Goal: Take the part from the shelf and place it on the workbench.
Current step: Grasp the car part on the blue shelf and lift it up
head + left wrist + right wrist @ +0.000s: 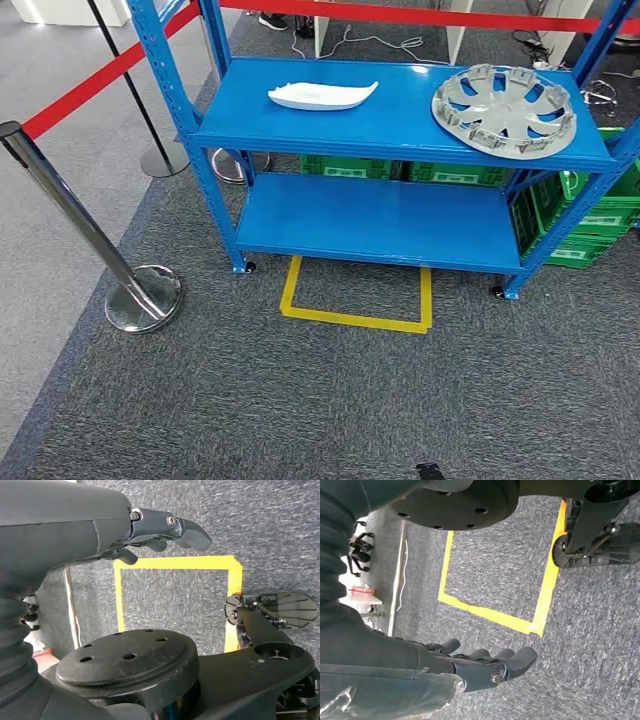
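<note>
Grey carpet [302, 400] ahead of you w/ yellow tape square [355, 318] at the blue shelf [392, 120]. White part [322, 95] lies on top level, hubcap [504, 110] well apart. Left robot hand [166, 530] & right robot hand [486, 665] hang over the floor, fingers straight, holding nothing.

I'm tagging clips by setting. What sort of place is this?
Probably a cordoned-off industrial test area: a blue metal shelf rack holding a silver wheel cover, green plastic crates behind, red belt stanchions.
</note>
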### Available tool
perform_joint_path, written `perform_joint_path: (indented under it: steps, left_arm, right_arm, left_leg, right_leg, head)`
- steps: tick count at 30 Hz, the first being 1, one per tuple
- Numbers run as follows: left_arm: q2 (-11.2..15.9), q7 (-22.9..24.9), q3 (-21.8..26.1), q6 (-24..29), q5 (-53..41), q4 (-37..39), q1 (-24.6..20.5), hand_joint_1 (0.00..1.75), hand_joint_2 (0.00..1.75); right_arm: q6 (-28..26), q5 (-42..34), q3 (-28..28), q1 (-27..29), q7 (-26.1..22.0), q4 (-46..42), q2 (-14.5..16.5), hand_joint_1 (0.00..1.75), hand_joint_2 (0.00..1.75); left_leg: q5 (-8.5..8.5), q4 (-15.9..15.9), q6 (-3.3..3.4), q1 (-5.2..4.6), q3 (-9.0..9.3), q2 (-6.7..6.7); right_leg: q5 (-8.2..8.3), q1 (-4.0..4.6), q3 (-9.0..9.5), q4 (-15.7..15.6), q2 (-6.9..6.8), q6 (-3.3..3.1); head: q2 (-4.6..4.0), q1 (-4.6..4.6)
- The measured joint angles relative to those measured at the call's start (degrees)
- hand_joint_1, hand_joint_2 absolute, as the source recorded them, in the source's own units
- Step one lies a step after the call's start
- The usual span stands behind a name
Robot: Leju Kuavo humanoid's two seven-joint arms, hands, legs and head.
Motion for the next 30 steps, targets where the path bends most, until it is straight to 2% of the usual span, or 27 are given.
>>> perform_joint_path:
  steps: [9, 20, 30]
  left_arm:
    - [-0.19, 0.29, 0.04, -0.46, 0.55, 0.00, -0.01, 0.00, 1.75]
    - [0.09, -0.55, 0.46, -1.09, 1.69, 0.00, 0.03, 0.00, 1.75]
    - [0.39, -1.99, 0.47, -1.18, 1.43, 0.00, 0.02, 0.00, 1.75]
  right_arm:
    - [0.10, 0.31, 0.00, 0.05, -1.02, 0.00, -0.09, 0.00, 1.75]
    - [-0.46, 2.12, 1.32, -0.13, 0.83, 0.00, 0.05, 0.00, 1.75]
    - [2.42, -3.14, 0.42, -0.36, -0.79, 0.00, 0.09, 0.00, 1.75]
  left_leg:
    - [0.00, 0.00, 0.00, 0.00, 0.00, 0.00]
    - [0.00, 0.00, 0.00, 0.00, 0.00, 0.00]
    - [0.00, 0.00, 0.00, 0.00, 0.00, 0.00]
  right_leg:
    - [0.00, 0.00, 0.01, 0.00, 0.01, 0.00]
    - [0.00, 0.00, 0.01, 0.00, 0.00, 0.00]
    - [0.00, 0.00, 0.01, 0.00, 0.01, 0.00]
  head:
    - [0.00, 0.00]
    - [0.00, 0.00]
    - [0.00, 0.01]
